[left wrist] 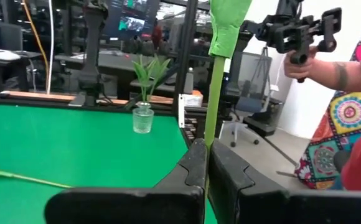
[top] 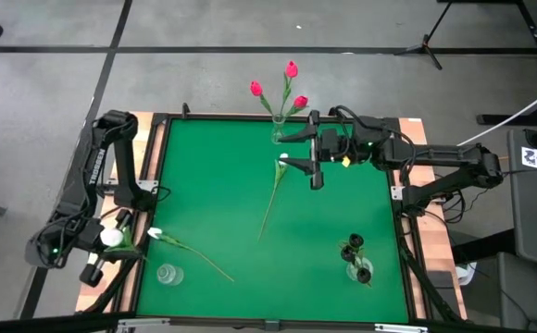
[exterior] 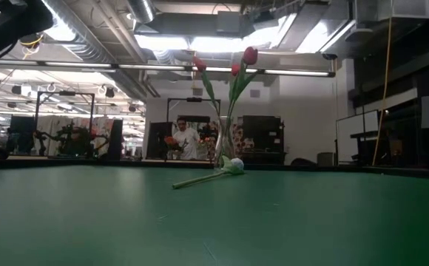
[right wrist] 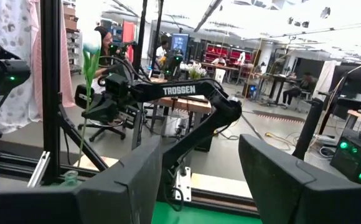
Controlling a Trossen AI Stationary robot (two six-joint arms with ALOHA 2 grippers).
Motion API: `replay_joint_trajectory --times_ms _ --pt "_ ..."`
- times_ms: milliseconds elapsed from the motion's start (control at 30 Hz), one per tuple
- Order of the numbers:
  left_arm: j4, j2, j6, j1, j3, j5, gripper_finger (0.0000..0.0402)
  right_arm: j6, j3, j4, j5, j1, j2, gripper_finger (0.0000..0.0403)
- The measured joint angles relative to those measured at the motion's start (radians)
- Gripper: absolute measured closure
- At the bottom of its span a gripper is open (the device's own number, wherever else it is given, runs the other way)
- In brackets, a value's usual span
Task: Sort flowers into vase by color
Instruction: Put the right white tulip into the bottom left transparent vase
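My left gripper [top: 109,246] is at the table's left edge, shut on an upright white tulip whose bud [top: 111,238] shows from above. My right gripper [top: 311,154] hangs open and level above the far middle, near the head of a white tulip [top: 282,163] that lies flat on the mat. Another white tulip [top: 156,234] lies near the left edge, beside an empty glass vase [top: 167,274]. Three pink-red tulips [top: 291,70] stand in the far vase [top: 278,131]. Black tulips [top: 354,244] stand in the near right vase. My left gripper pinches the white tulip's green stem [left wrist: 211,132] between its two shut fingers, which lie across it. The stem [right wrist: 84,124] stands upright and lifted clear, with the white bud [right wrist: 92,41] above the fingers and the lower stem hanging below them.
A person's hand [left wrist: 320,68] holds a black device beyond the table's edge. A person [exterior: 185,139] stands far behind the pink tulips' vase [exterior: 225,151]. The green mat [top: 324,222] has a tulip stem in its middle. Wooden borders frame the mat on its left and right sides.
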Motion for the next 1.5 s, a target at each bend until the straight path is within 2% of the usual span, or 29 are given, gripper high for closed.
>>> replay_joint_trajectory --times_ms 367,567,800,1100,1500 --pt "0.003 0.001 -0.012 0.091 0.000 0.000 0.0397 0.000 0.000 -0.009 0.000 0.000 -0.001 0.0189" --pt "0.007 0.012 -0.093 0.091 0.000 0.000 0.0398 0.000 0.000 -0.029 -0.008 0.000 -0.001 0.0189" --pt "0.062 0.058 -0.102 0.091 0.000 0.000 0.0399 0.000 0.000 -0.035 -0.008 0.000 -0.001 0.0189" --pt "0.039 0.094 -0.104 0.091 0.000 0.000 0.0398 -0.001 0.000 -0.035 0.000 0.000 -0.001 0.0189" --pt "-0.028 0.111 -0.363 0.091 -0.093 0.002 0.0390 0.002 0.000 -0.035 -0.008 0.000 -0.001 0.0189"
